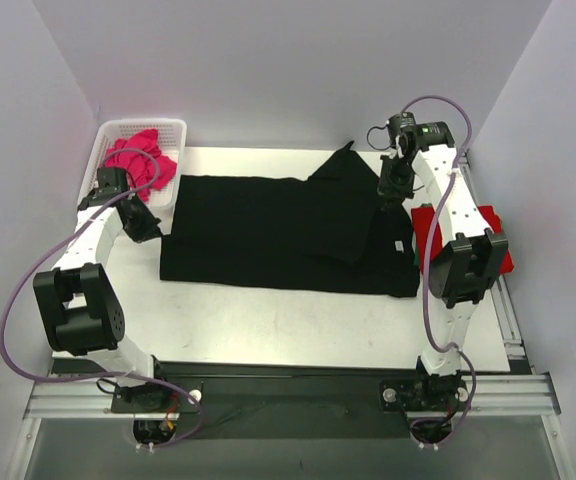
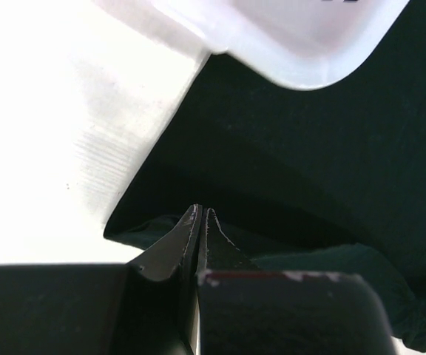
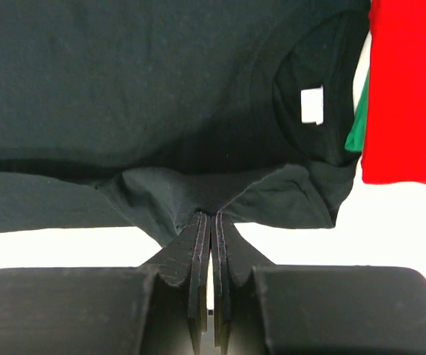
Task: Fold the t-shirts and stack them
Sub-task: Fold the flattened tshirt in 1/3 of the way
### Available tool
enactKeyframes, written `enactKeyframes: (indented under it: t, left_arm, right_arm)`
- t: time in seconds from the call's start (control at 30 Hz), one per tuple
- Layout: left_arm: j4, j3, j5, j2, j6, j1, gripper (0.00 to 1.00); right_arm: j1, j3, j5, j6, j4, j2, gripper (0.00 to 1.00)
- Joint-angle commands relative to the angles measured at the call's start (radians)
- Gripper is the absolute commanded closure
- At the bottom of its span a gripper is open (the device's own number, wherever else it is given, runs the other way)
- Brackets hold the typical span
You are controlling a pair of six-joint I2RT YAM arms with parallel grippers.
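Left hand [image 2: 200, 214] pressed together at the edge of the soft black t-shirt [image 1: 258, 230]; right hand [image 3: 211, 216] pinches its puckered cloth.

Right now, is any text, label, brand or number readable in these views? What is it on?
No legible text in any view.
Neck tag inside the black t-shirt collar: plain white, no print readable.
Dark marks on the white basket at the top edge of the left wrist view: cut off by the frame, unreadable.
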Motion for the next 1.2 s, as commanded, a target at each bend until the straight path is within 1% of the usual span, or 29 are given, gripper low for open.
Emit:
enactKeyframes:
  t: [0.0, 0.23, 0.53, 0.93, 0.97, 1.0, 1.03, 1.07, 1.1, 1.13, 1.17]
  left_arm:
    - [0.055, 0.064, 0.016, 0.037, 0.021, 0.001, 1.00]
    - [0.081, 0.104, 0.042, 0.111, 0.036, -0.002, 1.00]
    - [0.079, 0.168, 0.044, 0.153, 0.058, -0.002, 1.00]
    - [0.090, 0.210, 0.067, 0.234, 0.073, -0.002, 1.00]
    - [0.090, 0.219, 0.067, 0.240, 0.074, -0.004, 0.93]
    - [0.091, 0.225, 0.070, 0.245, 0.076, -0.002, 0.88]
    - [0.091, 0.228, 0.067, 0.245, 0.077, -0.005, 0.80]
    - [0.091, 0.233, 0.067, 0.248, 0.076, -0.005, 0.65]
    - [0.093, 0.239, 0.064, 0.245, 0.076, -0.007, 0.56]
    - [0.093, 0.242, 0.061, 0.245, 0.076, -0.010, 0.50]
    - [0.097, 0.243, 0.059, 0.236, 0.076, -0.011, 0.41]
  right_arm:
    - [-0.010, 0.060, 0.022, -0.017, -0.050, 0.037, 1.00]
    - [-0.013, 0.117, 0.037, -0.021, -0.053, 0.107, 1.00]
    - [-0.039, 0.220, 0.034, -0.006, -0.062, 0.130, 1.00]
    - [-0.043, 0.257, 0.023, 0.005, -0.051, 0.215, 1.00]
    - [-0.043, 0.266, 0.022, 0.006, -0.050, 0.221, 1.00]
    - [-0.043, 0.272, 0.020, 0.014, -0.045, 0.227, 1.00]
    - [-0.043, 0.279, 0.014, 0.017, -0.041, 0.238, 1.00]
    - [-0.045, 0.287, 0.009, 0.023, -0.038, 0.248, 1.00]
    - [-0.048, 0.305, 0.003, 0.031, -0.033, 0.255, 1.00]
    - [-0.051, 0.313, -0.006, 0.046, -0.027, 0.270, 1.00]
    - [-0.057, 0.321, -0.036, 0.054, -0.024, 0.274, 0.93]
